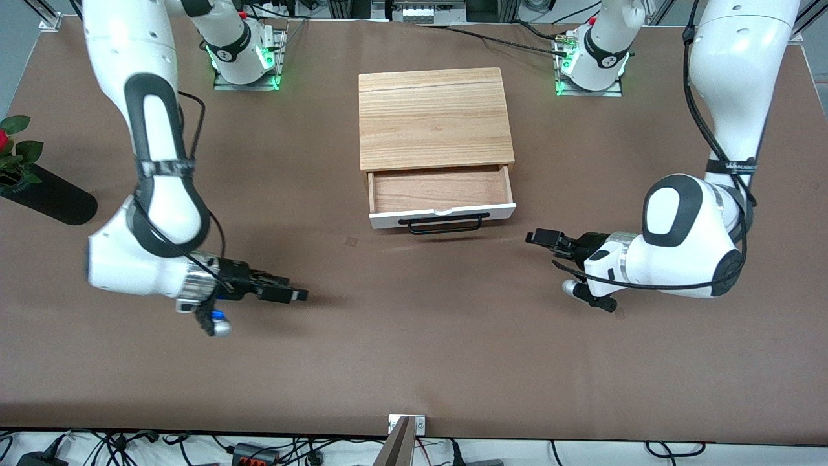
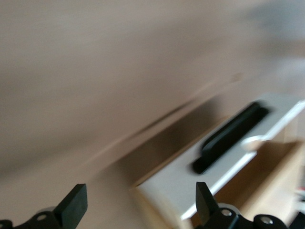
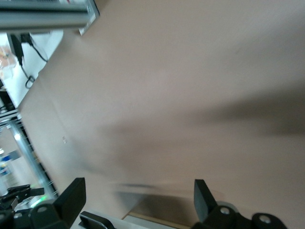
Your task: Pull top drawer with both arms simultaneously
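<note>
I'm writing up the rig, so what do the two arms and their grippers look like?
Both arms are glossy white with black joint bands and silver wrist rings. Black cables run along each. The left gripper and right gripper are small and black with two flat jaws. Green lights glow at both bases.

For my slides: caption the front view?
Top drawer pulled open; left gripper and right gripper both open, off its handle.

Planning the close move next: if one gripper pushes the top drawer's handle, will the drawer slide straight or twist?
The top drawer is wide and shallow, so an off-centre push may skew it. Its bar handle looks rigid and centred; pushing mid-bar should run straighter. The drawer appears empty, so probably light. Both grippers are clear of it, open.
</note>
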